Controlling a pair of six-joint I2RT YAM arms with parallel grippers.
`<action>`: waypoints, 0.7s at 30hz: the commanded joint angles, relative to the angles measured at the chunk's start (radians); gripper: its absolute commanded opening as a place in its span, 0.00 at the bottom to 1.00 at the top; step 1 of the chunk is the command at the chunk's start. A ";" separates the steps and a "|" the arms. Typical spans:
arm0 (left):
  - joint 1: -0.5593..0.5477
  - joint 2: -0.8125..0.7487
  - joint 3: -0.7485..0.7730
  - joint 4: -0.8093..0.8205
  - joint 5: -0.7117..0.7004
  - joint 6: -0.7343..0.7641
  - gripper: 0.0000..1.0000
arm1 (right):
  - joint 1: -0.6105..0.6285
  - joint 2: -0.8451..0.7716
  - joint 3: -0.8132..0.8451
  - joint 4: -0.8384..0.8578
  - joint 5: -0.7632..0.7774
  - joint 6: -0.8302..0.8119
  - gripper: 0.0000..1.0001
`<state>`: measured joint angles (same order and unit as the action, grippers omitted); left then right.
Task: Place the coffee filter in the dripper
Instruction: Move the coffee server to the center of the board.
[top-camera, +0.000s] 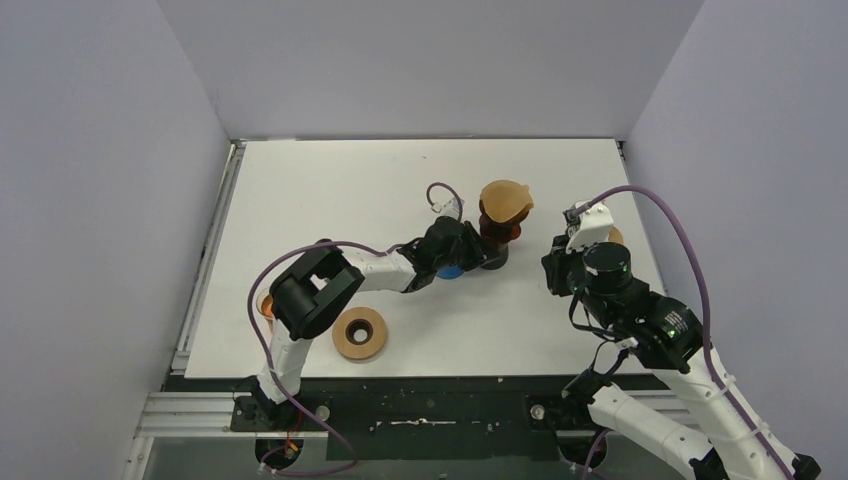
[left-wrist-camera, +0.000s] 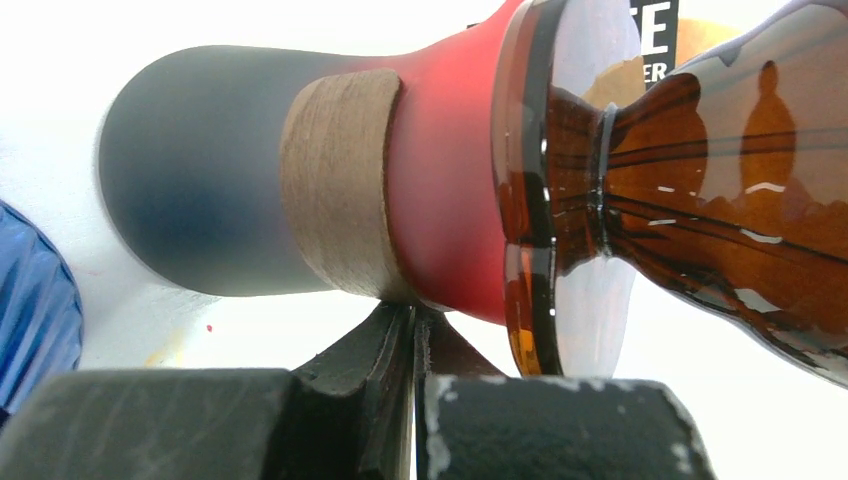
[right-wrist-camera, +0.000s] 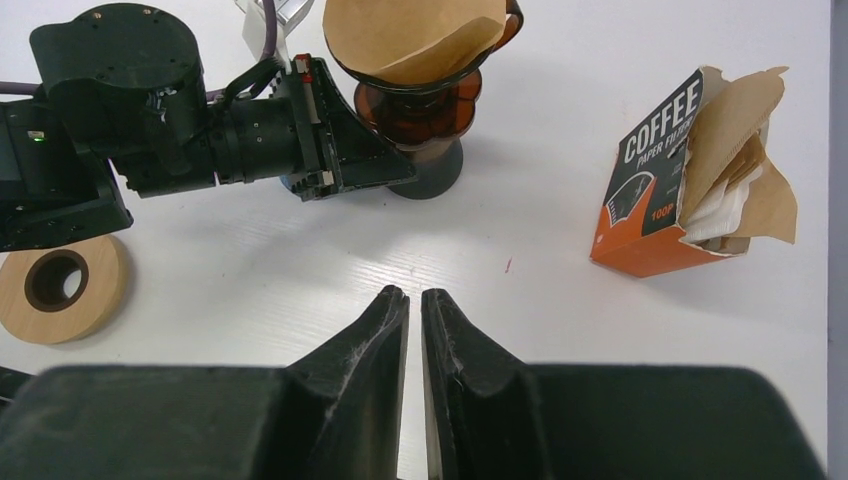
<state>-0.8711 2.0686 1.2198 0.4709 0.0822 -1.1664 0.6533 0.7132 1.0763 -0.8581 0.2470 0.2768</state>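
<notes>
Pincer of the left arm (left-wrist-camera: 413, 310) is seen clenched, its fingers nearly together, the tips set just beside the foot of the dripper (top-camera: 498, 238). Only its wrist view shows this closely: brown glass fills the right of it, and a wooden band is wrapped round a grey-to-red part beside the glass. A blue object (top-camera: 450, 270) is half hidden under this pincer in the top view. A wooden ring (top-camera: 360, 333) is laid flat on the worktop (top-camera: 350, 190), well apart to the left. The coffee filter (top-camera: 505, 198) is seated in the dripper's mouth, its brown paper standing above the rim, as the right wrist view confirms. The right pincer (right-wrist-camera: 415, 295) is held above bare worktop, nearly clenched on nothing, a thin slit left between the fingers. An orange filter box (right-wrist-camera: 650, 190), torn open with papers spilling out, is shown plainly only by the right wrist view.
</notes>
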 joint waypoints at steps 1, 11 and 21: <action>0.000 -0.026 0.041 -0.021 -0.032 0.039 0.00 | -0.007 -0.011 0.041 -0.004 0.024 0.008 0.14; -0.005 -0.126 -0.047 -0.052 0.004 0.068 0.00 | -0.006 -0.001 0.085 -0.018 0.021 0.029 0.16; -0.008 -0.314 -0.120 -0.228 -0.016 0.185 0.03 | -0.006 0.048 0.148 -0.006 0.017 0.022 0.19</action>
<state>-0.8753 1.8805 1.1164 0.3061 0.0814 -1.0576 0.6533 0.7368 1.1751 -0.8909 0.2466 0.2996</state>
